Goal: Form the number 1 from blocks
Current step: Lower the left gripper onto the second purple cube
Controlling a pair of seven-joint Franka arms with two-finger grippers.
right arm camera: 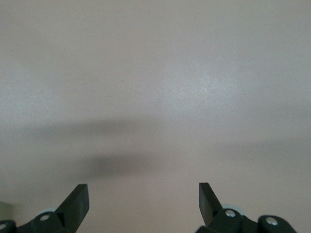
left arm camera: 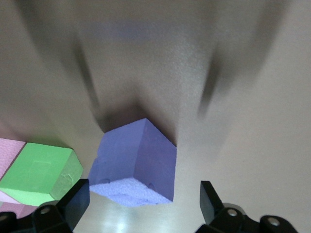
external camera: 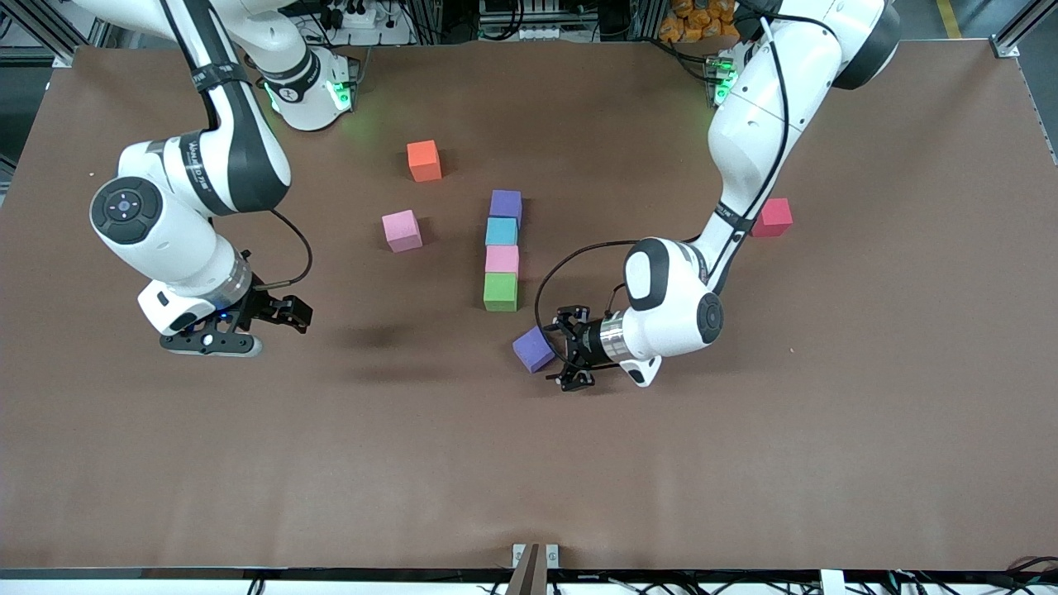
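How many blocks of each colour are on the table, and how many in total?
Purple: 2, one in the column, one loose by the left hand
Pink: 2, one in the column, one apart
Blue: 1
Green: 1
Orange: 1
Red: 1
Total: 8 blocks

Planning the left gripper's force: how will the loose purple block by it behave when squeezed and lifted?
The purple block looks like matte foam with a crumbly edge, so probably light and slightly squashy. Flat faces suggest it won't roll. Lying skewed to the open left gripper, it may twist.
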